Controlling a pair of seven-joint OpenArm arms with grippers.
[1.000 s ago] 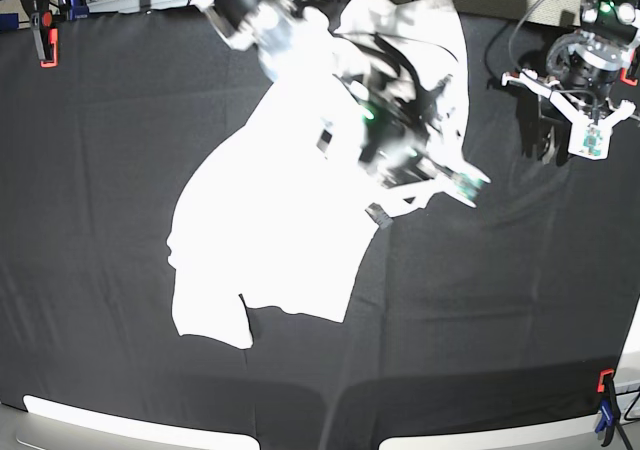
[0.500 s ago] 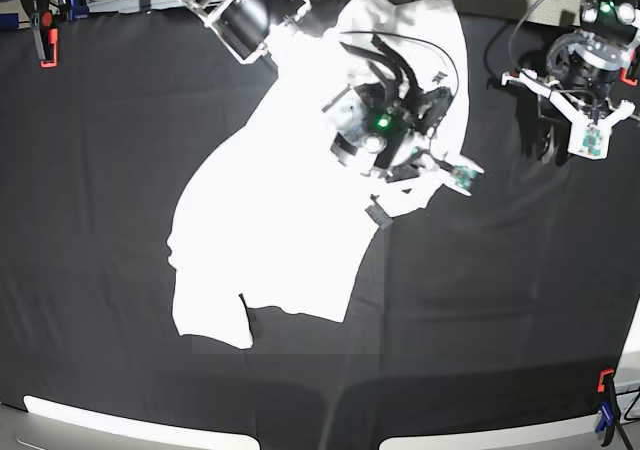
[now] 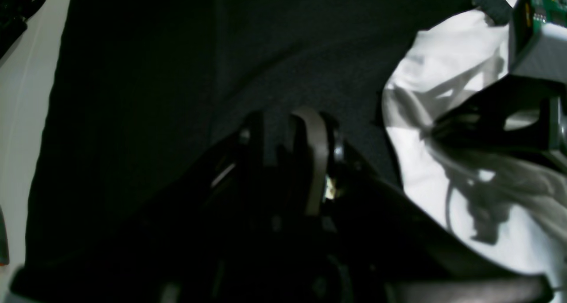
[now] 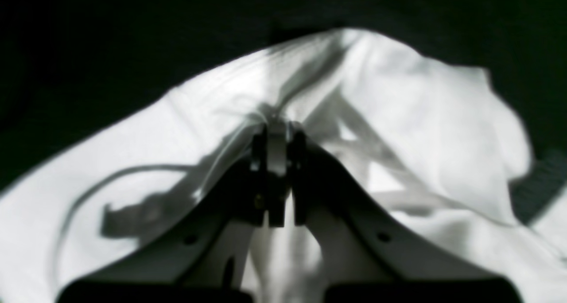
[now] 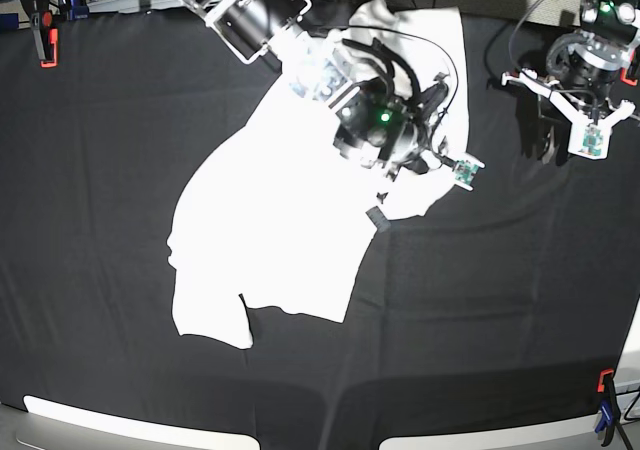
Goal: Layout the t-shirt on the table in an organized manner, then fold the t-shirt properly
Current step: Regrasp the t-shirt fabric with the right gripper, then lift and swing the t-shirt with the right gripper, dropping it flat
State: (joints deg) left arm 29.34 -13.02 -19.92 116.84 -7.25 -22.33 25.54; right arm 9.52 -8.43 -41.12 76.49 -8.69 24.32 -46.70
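While the left gripper (image 3: pixel 288 130) hovers part-open over bare black surface (image 3: pixel 133 95), holding nothing, the right gripper (image 4: pixel 278 139) has snapped shut, seemingly pinching a t-shirt (image 4: pixel 398 117) fold. From base, the t-shirt (image 5: pixel 270 240) stays spread diagonally, an orange clamp (image 5: pixel 43 42) far-left.

Matt white cloth on the t-shirt (image 5: pixel 270 240), soft, creased and rumpled near 1 o'clock. Black woven cloth over the worktop (image 5: pixel 100 170), dull, finely rough, lightly wrinkled. Smooth hard plastic on the right end effector (image 4: pixel 273 137), black and pale parts, faintly glossy.
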